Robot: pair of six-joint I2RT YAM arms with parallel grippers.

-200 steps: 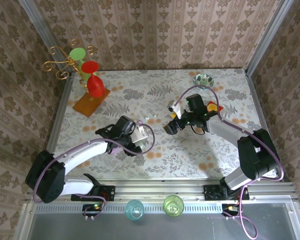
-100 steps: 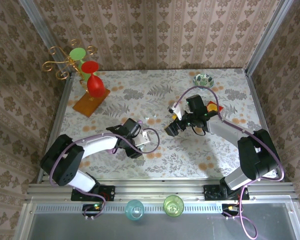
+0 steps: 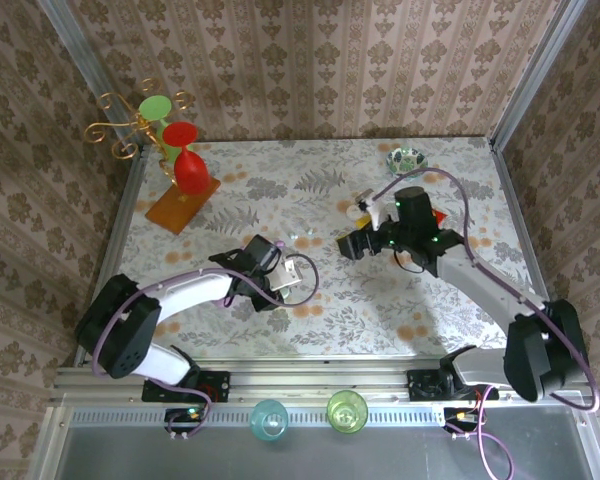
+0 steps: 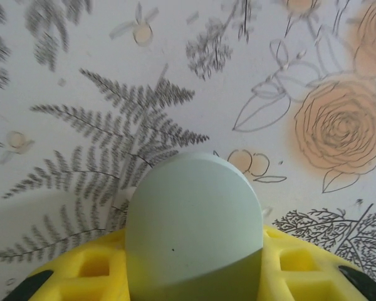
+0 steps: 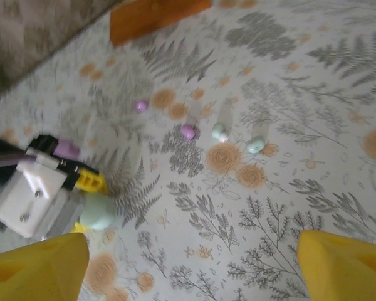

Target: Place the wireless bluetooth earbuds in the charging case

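earbuds [image 5: 220, 132]: four lie loose on the counter [image 5: 313, 94], two lilac and two pale. Three sit near one another. One lilac bud [image 5: 141, 106] lies apart, toward the orange board [image 5: 156, 15]. None is in the case.
handling: my read is very light, hard, smooth and rounded, so they will likely roll or squirt out of a pinch. They are not delicate, but they are easy to flick away.
where to grip: take one bud at a time from above, across its widest part, with the fingers low to the counter. The buds are too small to read which way each faces, so expect to re-seat. The pale pair lie close together – start with the outermost one so the neighbour stays put.
charging case [image 4: 194, 219]: mint pebble with a smooth shell, probably slippery too. No opening or sockets are visible from the left wrist, so I cannot tell whether the lid is up. It is held just above the counter, well apart from the bud cluster.
left hand [image 5: 91, 202]: clenched on the charging case, with the yellow pads flush against both flanks.
right hand [image 5: 188, 244]: released – fingers spread wide with nothing between them. It hangs above the counter with the buds ahead of it.
risk: a case held by its curved flanks may twist when a bud is pressed in.
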